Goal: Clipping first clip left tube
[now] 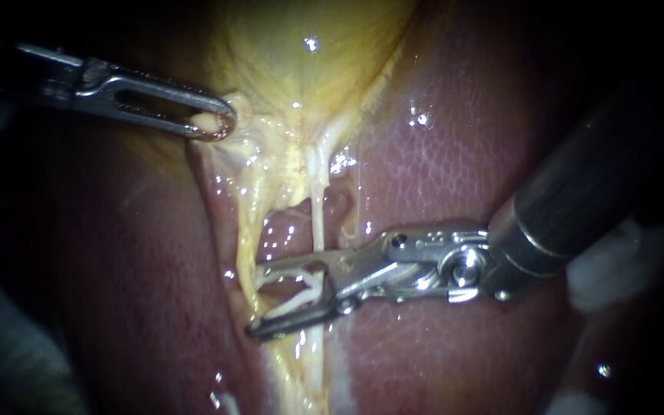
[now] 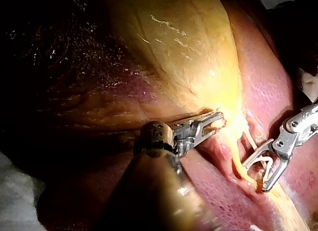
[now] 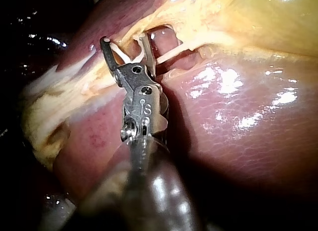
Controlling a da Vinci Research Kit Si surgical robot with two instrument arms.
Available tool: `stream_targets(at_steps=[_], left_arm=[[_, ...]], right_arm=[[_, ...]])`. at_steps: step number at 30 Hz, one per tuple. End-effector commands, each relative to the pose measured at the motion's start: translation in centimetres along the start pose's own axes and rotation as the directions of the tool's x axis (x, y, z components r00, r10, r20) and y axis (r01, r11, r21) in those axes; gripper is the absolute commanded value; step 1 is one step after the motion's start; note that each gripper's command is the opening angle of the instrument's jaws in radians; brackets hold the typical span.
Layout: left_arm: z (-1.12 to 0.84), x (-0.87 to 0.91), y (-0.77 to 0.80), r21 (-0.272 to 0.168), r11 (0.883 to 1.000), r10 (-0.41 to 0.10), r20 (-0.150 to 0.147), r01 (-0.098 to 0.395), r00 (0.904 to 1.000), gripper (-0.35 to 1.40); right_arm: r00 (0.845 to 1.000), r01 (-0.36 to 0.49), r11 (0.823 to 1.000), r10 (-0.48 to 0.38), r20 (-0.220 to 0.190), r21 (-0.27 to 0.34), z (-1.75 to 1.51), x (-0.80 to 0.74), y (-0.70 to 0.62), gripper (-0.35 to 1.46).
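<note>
Right instrument (image 1: 253, 301) jaws are standing spread, white clip (image 1: 301, 296) loaded, left tube (image 1: 246, 238) sitting just at their tips. Left instrument (image 1: 213, 123) is pinching the gallbladder (image 1: 301, 61) edge. Suggest getting the tips fully past the tube, square across it, before squeezing.

**Wet tissue, bright metal**

The liver (image 1: 455, 154) is smooth, wet and glossy, with fine mottling. The gallbladder (image 1: 301, 61) shines the same way. The left instrument (image 1: 213, 123) and right instrument (image 1: 255, 301) end in polished metal. The gauze (image 1: 612, 265) looks fluffy and matt.
</note>
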Motion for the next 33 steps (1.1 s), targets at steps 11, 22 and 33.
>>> stream_targets(at_steps=[11, 22, 33], left_arm=[[-0.01, 0.00, -0.01, 0.000, 1.000, 0.000, 0.001, 0.000, 1.0000, -0.35], [-0.02, 0.00, -0.02, 0.001, 1.000, 0.001, -0.001, -0.001, 1.0000, -0.35], [-0.02, 0.00, -0.02, 0.001, 1.000, 0.001, -0.001, -0.001, 1.0000, -0.35]], right_arm=[[1.000, -0.014, 1.000, 0.014, -0.009, 0.004, -0.33, 0.21, -0.08, 0.50], [0.999, -0.029, 1.000, 0.029, -0.025, -0.003, -0.79, 0.36, -0.17, 0.50], [0.999, -0.038, 0.999, 0.038, -0.029, 0.003, -1.02, 0.45, -0.22, 0.50]])
